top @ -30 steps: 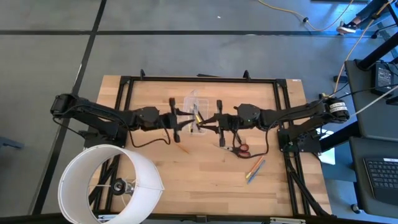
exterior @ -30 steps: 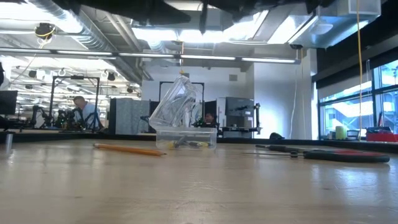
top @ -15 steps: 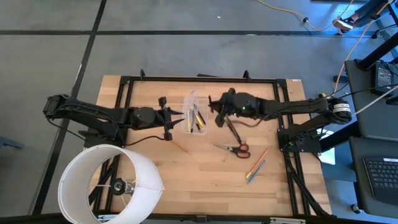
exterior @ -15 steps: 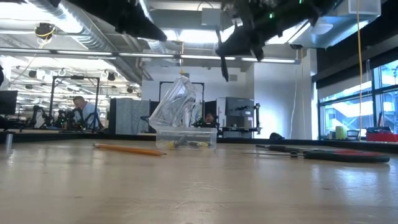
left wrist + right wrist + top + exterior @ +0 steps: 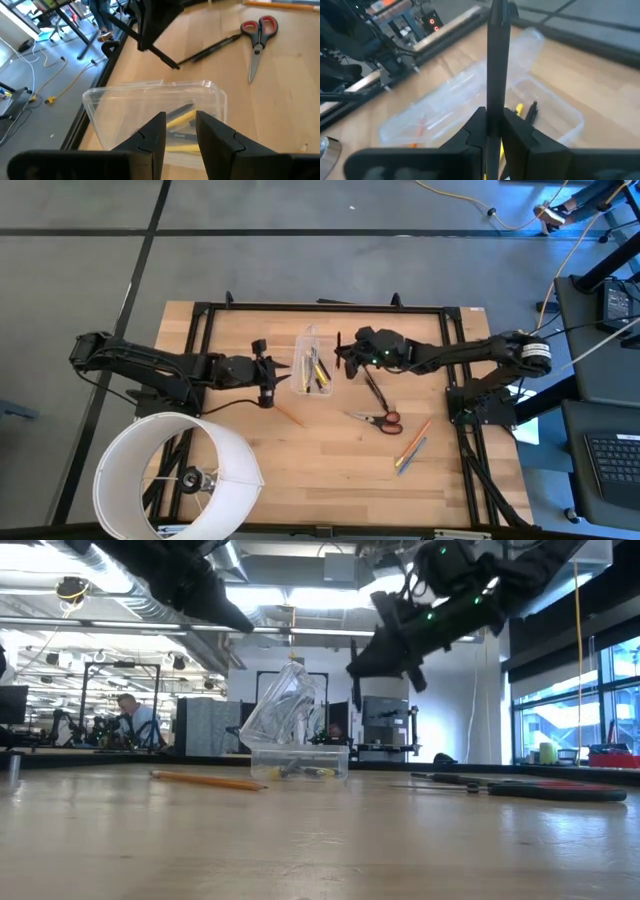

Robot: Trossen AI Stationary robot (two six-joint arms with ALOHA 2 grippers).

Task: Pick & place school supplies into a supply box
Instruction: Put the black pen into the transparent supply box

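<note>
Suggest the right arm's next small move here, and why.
Probably carry on toward the supply box and lower in: the right gripper is shut on a black pen, hanging just beside the open box, above the table.

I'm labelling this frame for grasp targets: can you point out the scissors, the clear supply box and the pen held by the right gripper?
scissors [image 5: 376,418]: high view, on the blades near the pivot.
supply box [image 5: 212,100]: left wrist view, on its clear end wall.
black pen [image 5: 497,60]: right wrist view, mid-shaft above the right gripper [image 5: 492,131].
</note>
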